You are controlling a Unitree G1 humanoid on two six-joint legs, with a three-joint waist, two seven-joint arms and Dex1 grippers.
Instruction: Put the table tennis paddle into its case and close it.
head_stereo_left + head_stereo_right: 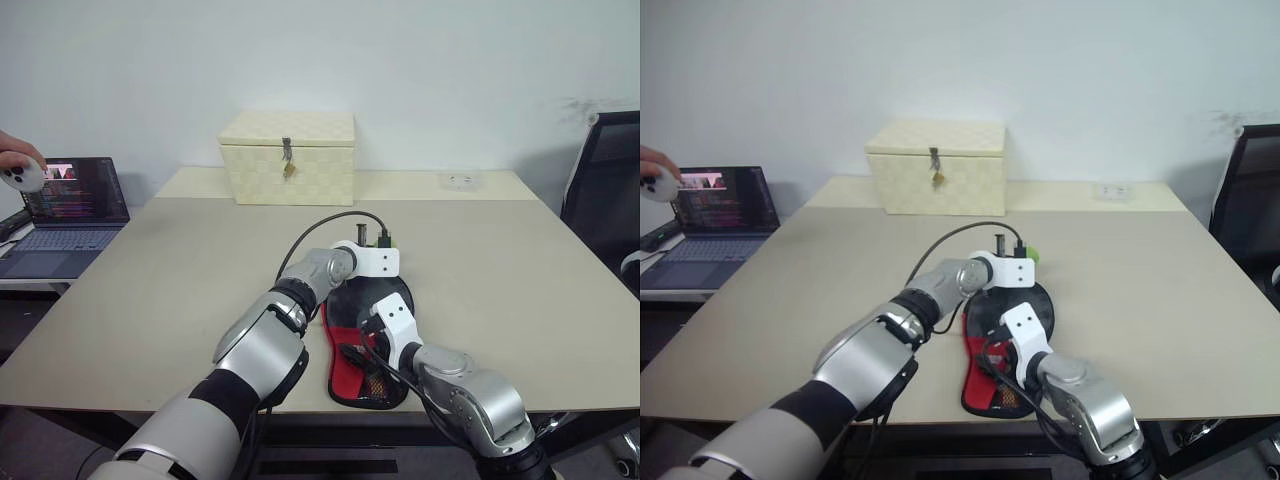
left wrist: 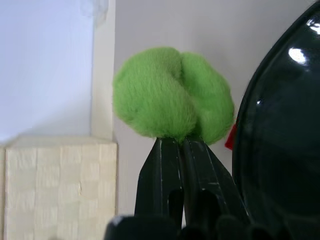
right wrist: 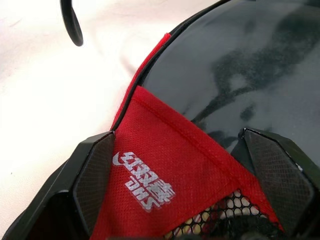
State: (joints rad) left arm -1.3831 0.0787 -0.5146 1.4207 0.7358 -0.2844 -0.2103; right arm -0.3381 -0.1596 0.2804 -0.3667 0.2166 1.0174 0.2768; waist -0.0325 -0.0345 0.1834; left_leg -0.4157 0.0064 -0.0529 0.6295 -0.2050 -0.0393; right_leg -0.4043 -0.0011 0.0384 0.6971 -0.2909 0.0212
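Now, head views: you see the paddle-shaped black fabric case [image 1: 368, 345] with its red panel and mesh pocket lying near the front edge of the beige counter [image 1: 150, 290], both arms over it.
Step, as you may judge it: closing the case; the zip run looks under way, though no paddle shows.
Left wrist view: your left hand [image 2: 182, 142] has its fingers pressed together on a fuzzy green tuft [image 2: 172, 95], perhaps the zip pull, beside the case's glossy black face; a cream woven box [image 2: 57, 185] stands beyond.
Right wrist view: your right hand [image 3: 185, 175] stands wide apart over the red logo panel, holding nothing.
Next move: steady the case, draw the tuft along the rim.
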